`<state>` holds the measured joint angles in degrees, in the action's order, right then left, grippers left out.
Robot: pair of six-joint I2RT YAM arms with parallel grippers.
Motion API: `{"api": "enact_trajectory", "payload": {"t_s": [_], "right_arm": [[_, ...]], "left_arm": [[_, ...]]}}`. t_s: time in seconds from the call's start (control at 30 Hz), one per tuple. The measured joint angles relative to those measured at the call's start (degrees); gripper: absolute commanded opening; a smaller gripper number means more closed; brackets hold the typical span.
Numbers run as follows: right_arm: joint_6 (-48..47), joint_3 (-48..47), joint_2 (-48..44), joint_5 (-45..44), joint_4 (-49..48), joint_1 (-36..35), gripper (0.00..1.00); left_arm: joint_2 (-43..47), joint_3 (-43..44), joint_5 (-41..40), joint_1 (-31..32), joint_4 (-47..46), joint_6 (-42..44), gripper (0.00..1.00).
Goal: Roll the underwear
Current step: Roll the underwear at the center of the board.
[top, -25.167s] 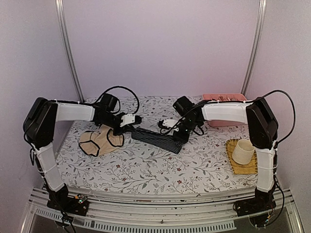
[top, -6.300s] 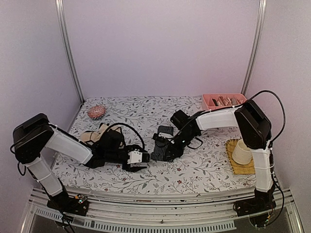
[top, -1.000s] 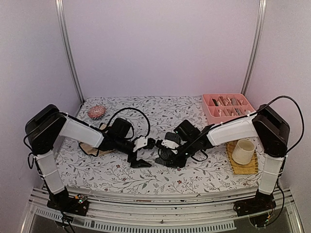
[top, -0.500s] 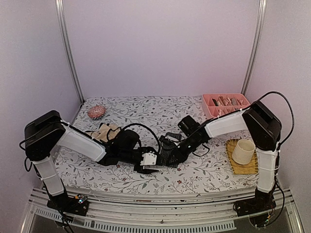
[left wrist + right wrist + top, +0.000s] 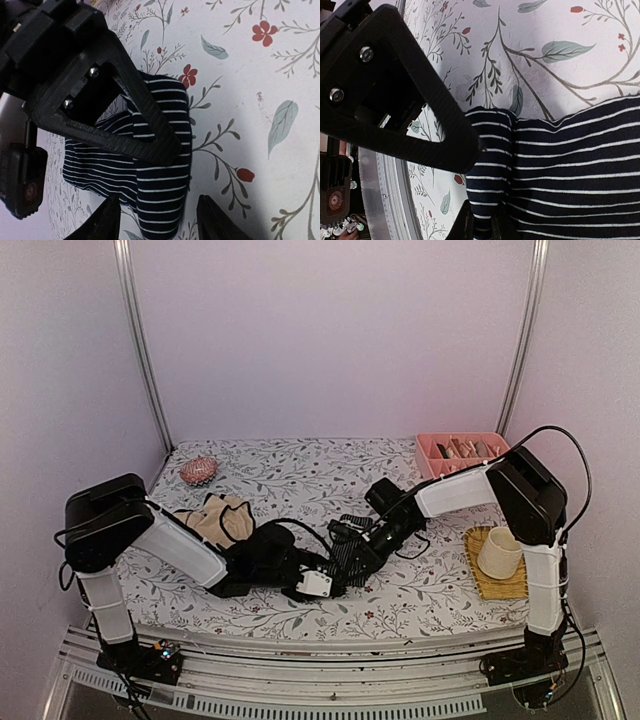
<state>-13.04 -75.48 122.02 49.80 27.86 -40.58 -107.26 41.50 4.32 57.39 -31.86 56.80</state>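
The dark navy underwear (image 5: 347, 550) with thin pale stripes lies partly rolled at the table's middle front. My right gripper (image 5: 482, 226) is shut on a fold at its rolled edge (image 5: 490, 170). My left gripper (image 5: 160, 222) is open, its fingertips (image 5: 107, 220) either side of the cloth's end (image 5: 160, 192), not closed on it. The two grippers meet at the cloth in the top view, left (image 5: 320, 584) and right (image 5: 348, 544). The beige underwear (image 5: 215, 521) with black edging lies crumpled at the left, behind my left arm.
A round reddish-pink bowl (image 5: 198, 471) lies at the back left. A pink divided tray (image 5: 462, 451) stands at the back right. A cream cup (image 5: 500, 552) stands on a yellow mat (image 5: 493, 585) at the right. The table's front edge is close in front of the left gripper.
My left gripper has moved right and toward the front edge, up against the navy underwear's end. My right arm has shifted while still holding the cloth.
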Motion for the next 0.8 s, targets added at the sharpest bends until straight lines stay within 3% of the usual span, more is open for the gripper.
{"api": "enact_trajectory", "payload": {"t_s": [0.27,0.63,0.8], "right_arm": [[-1.2,-0.3,0.3,0.5,1.4,0.1,0.08],[-1.4,-0.7,0.7,1.1,1.8,0.7,0.08],[-1.4,-1.0,1.1,1.4,2.2,0.9,0.08]], "left_arm": [[-2.6,0.7,-2.7,0.0,-4.0,2.1,0.49],[-2.4,-0.2,-0.2,0.0,-4.6,4.4,0.49],[-2.4,0.1,0.6,0.1,-3.2,4.9,0.29]]}}
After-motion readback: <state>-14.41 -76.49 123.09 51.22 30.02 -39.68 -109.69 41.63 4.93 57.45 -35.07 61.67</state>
